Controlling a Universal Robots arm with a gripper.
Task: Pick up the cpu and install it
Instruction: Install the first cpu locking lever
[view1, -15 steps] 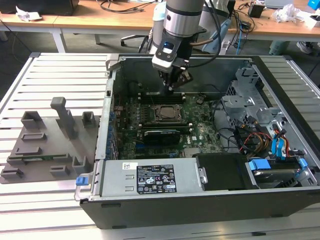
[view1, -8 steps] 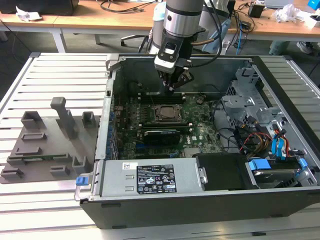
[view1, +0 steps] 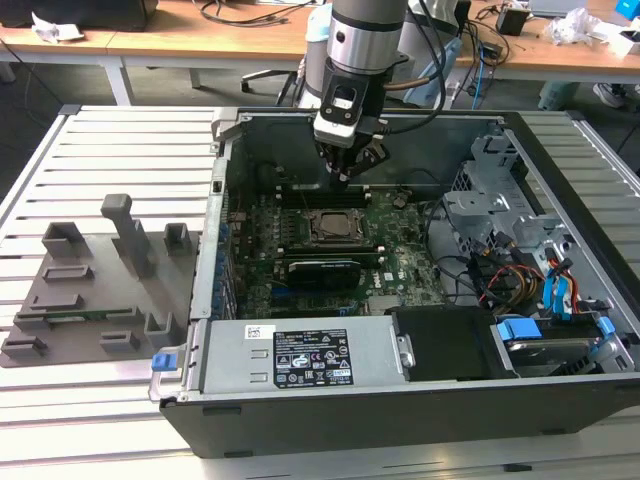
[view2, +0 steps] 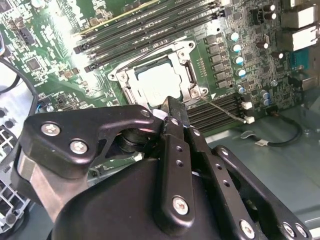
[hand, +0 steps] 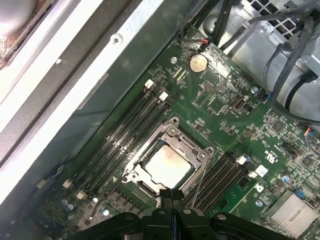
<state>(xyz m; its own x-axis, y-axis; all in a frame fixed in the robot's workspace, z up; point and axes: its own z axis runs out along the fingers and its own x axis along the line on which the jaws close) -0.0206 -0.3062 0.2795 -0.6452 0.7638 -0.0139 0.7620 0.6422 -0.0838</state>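
Already the cpu (hand: 167, 165) sits flat inside the socket frame (hand: 172, 131), so it reads as seated; end effector (hand: 171, 196) hangs just above the frame, fingers pressed together, holding nothing.

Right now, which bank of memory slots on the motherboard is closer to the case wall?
The memory slots beside the grey case wall; the other bank lies across the CPU socket, toward the heatsink.
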